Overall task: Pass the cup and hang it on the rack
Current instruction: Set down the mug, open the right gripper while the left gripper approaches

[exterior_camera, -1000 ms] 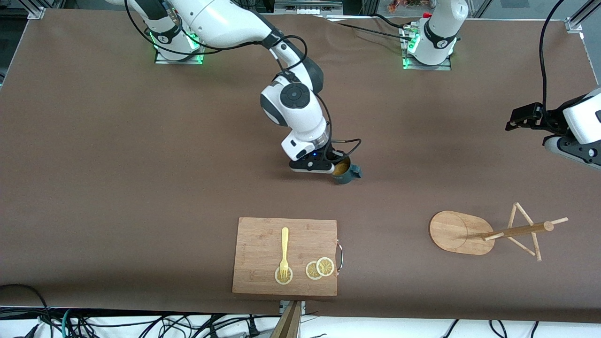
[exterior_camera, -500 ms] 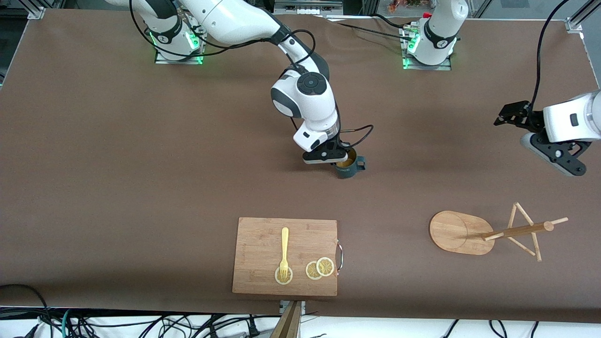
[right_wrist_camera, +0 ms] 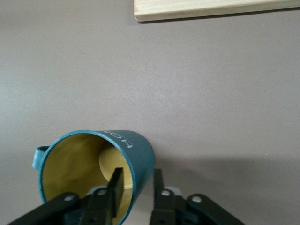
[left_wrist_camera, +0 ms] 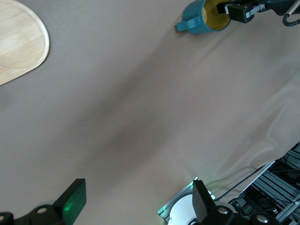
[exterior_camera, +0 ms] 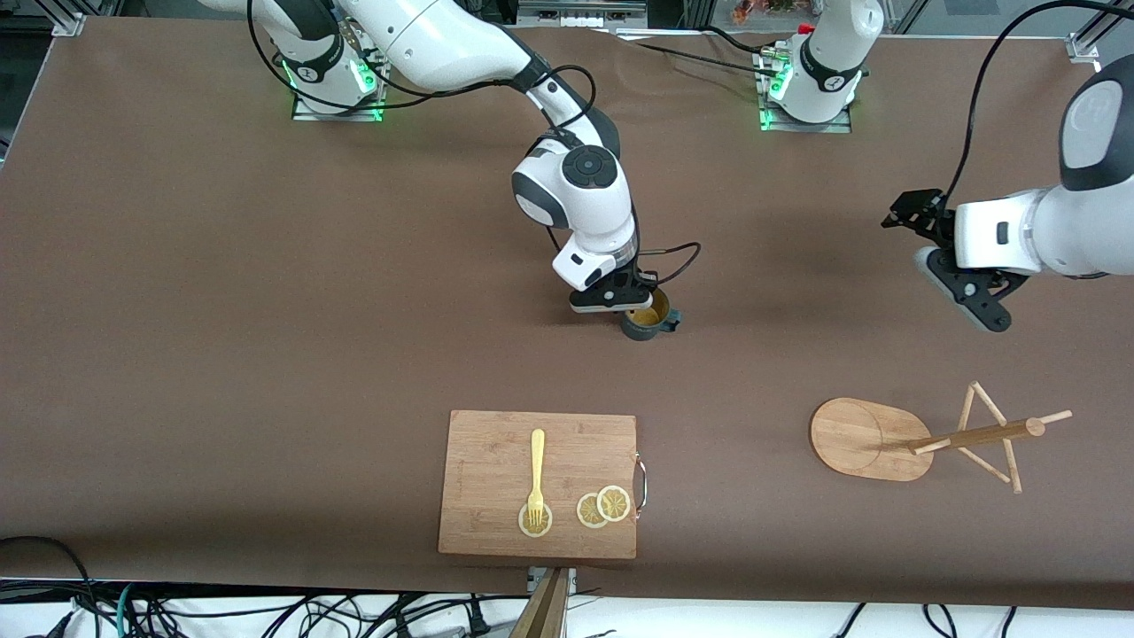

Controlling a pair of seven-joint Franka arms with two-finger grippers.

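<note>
The cup, dark teal with a yellow inside, stands upright near the middle of the table, with my right gripper at its rim. One finger is inside the rim and one outside, opening to let go of the wall; this shows in the right wrist view, with the cup in front. My left gripper is open and empty in the air toward the left arm's end; in its wrist view the cup shows far off. The rack stands nearer the front camera than the left gripper.
A bamboo cutting board with a yellow fork and lemon slices lies near the table's front edge, nearer the front camera than the cup. The board's edge shows in the right wrist view. The rack's base shows in the left wrist view.
The left arm has swung in from the table's end toward the middle, its gripper still open. The right gripper has shifted and turned a little as it set the cup down.
</note>
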